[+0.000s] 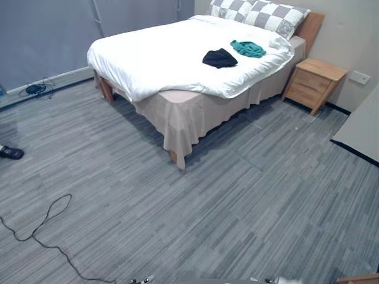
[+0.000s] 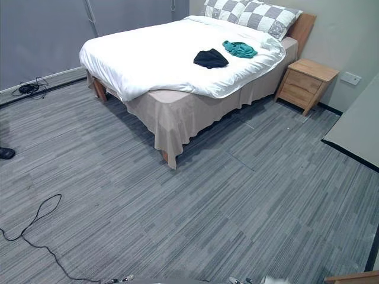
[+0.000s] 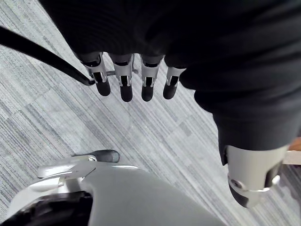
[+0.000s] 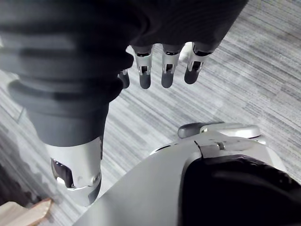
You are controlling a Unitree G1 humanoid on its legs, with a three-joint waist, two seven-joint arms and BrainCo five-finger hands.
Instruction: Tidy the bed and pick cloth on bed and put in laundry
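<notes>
Cloths on the bed: two in all, lying close together but apart.
Black cloth (image 1: 219,58): one, crumpled in a small heap on the white duvet (image 1: 160,53), toward the head end and the nightstand side.
Teal cloth (image 1: 248,48): one, bunched up, just beyond the black one and nearer the pillows.
Bed (image 1: 172,157): one, with the duvet spread fairly smooth on top and turned back at the foot corner, baring a strip of mattress there.
Bed skirt (image 1: 183,118): beige, hanging to the floor round the foot corner.
Pillows (image 1: 278,18): two, grey and white checked, side by side against the wooden headboard (image 1: 311,26).
Nightstand (image 1: 314,83): one, light wood, standing just beside the head of the bed.
Wall socket (image 1: 359,77): one, low on the wall beyond the nightstand.
Floor (image 1: 237,201): grey striped carpet tiles, a wide stretch of it between the camera and the bed.
Dark shoe (image 1: 10,152): one, at the far left edge on the floor.
Left hand (image 3: 124,80): hanging over the floor, fingers straight and slack, thumb apart, holding nothing.
Right hand (image 4: 164,70): likewise over the floor, fingers straight and loose, nothing in it.
</notes>
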